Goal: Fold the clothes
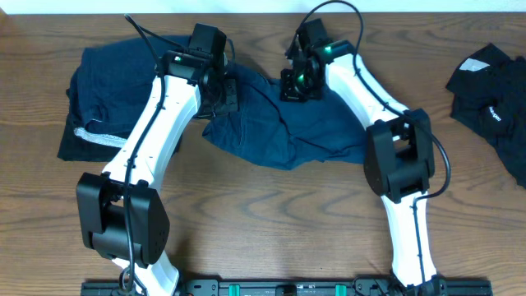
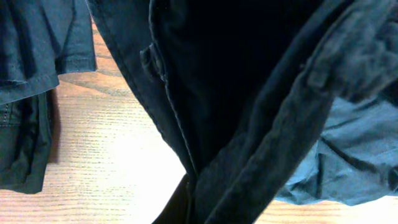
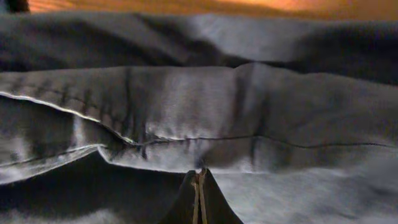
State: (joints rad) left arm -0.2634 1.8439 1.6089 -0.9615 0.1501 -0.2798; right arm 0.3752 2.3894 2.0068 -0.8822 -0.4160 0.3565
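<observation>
A crumpled navy-blue garment [image 1: 283,131] lies across the middle of the table, between both arms. My left gripper [image 1: 228,92] is at its left top corner, shut on the cloth. In the left wrist view the dark fabric [image 2: 236,93] runs straight out of the gripper [image 2: 193,208] and hides the fingers. My right gripper [image 1: 297,84] is at the garment's top edge. In the right wrist view its gripper [image 3: 199,179] is shut, with the tips empty, just over a hem of the same fabric [image 3: 249,112].
More navy clothes [image 1: 103,94] sit in a pile at the far left, also seen in the left wrist view as a folded stack [image 2: 28,93]. A black garment with white marks [image 1: 493,99] lies at the right edge. Bare wood [image 1: 279,214] fills the front.
</observation>
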